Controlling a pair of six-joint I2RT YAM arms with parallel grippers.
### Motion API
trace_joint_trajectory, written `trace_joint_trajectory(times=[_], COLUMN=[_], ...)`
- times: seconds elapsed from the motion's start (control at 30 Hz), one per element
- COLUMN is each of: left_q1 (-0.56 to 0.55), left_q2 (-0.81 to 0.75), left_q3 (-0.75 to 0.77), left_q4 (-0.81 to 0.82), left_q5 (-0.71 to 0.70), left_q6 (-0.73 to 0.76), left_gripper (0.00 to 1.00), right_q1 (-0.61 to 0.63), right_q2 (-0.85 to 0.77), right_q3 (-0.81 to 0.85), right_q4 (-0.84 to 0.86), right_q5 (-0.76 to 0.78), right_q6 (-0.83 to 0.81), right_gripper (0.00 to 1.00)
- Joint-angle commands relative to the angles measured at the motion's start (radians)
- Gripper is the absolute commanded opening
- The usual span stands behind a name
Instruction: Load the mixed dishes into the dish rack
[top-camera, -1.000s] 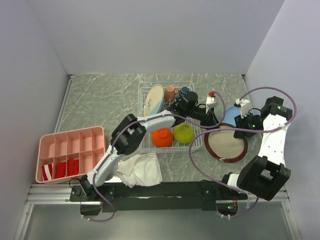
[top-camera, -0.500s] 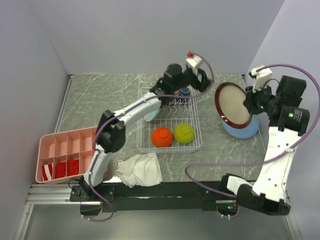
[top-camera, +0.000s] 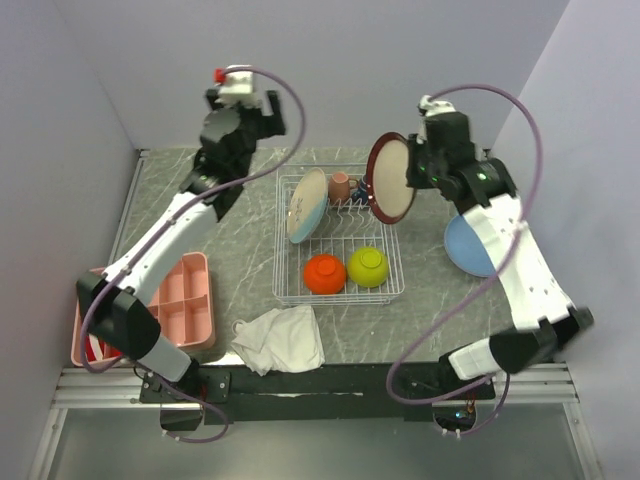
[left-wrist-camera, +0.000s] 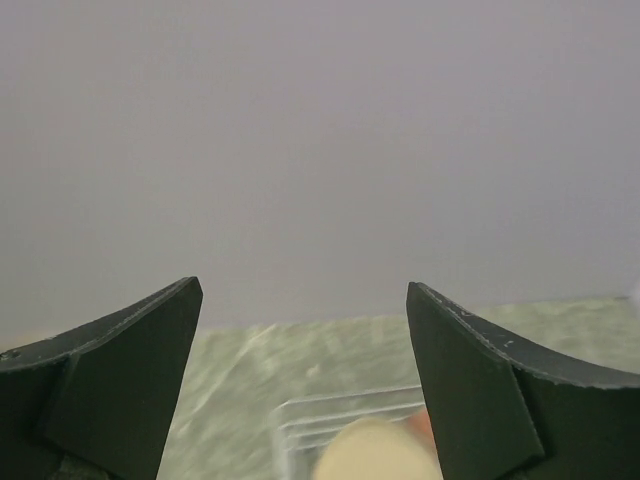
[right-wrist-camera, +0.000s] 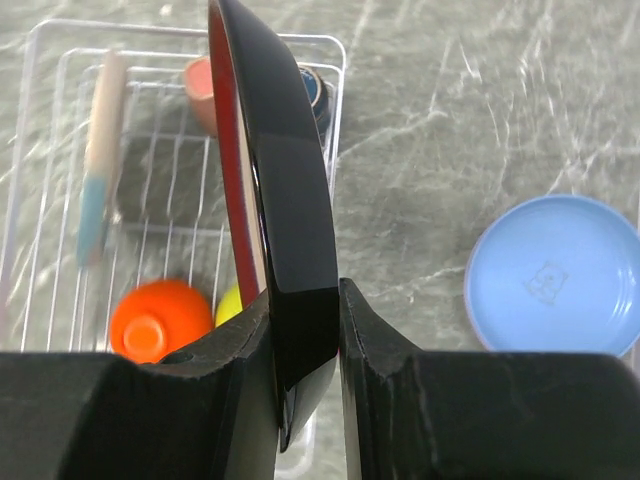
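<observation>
Grey marble-look table (top-camera: 245, 250) boxed in by plain lilac walls, and the right arm is doing all the work at the moment. Its tool (right-wrist-camera: 300, 310) is clamping the rim of a round plate with a pale face and dark maroon edge (top-camera: 390, 180), holding it on edge in the air over the back right corner of the white wire dish rack (top-camera: 340, 297).

Sitting in the rack already:
- a large cream-and-blue plate (top-camera: 306, 205), standing on edge at the left
- a small pink mug (top-camera: 342, 184) and a small dark-blue mug (right-wrist-camera: 316, 88) at the back
- an orange bowl (top-camera: 324, 273) and a lime-green bowl (top-camera: 368, 266) at the front, both looking upside down

A light-blue plate (right-wrist-camera: 550, 275) is lying flat on the table to the right of the rack.

The left tool (left-wrist-camera: 303, 300) is hanging up high near the back wall, fingers spread wide with nothing between them.

So I'd say we're partway through slotting in the second plate. The next move, I reckon, is carrying it left over the rack and lowering it beside the cream-and-blue plate without clipping the mugs. After that it's going for the blue one.
</observation>
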Motion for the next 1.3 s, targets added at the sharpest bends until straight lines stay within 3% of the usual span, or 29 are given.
trace_joint_trajectory(times=[0.0, 0.17, 0.3, 1.27], left_q1=[0.107, 0.189, 0.222, 0.285], left_q2=[-0.124, -0.248, -0.293, -0.371], left_q3=[-0.171, -0.331, -0.376, -0.515], left_q4=[-0.125, -0.160, -0.184, -0.180], left_q5=[-0.016, 0.013, 0.045, 0.077], left_q6=[-0.070, -0.118, -0.144, -0.184], left_gripper=[0.89, 0.88, 0.88, 0.88], right_q1=[0.076, 0.166, 0.249, 0.421], right_q2=[0.125, 0.301, 0.371, 0.532], right_q3=[0.210, 0.388, 0.417, 0.450], right_q4=[0.170, 0.142, 0.116, 0.050], right_q5=[0.280, 0.408, 0.501, 0.497], right_q6=[0.170, 0.232, 0.287, 0.370], right_gripper=[0.00, 0.00, 0.00, 0.00])
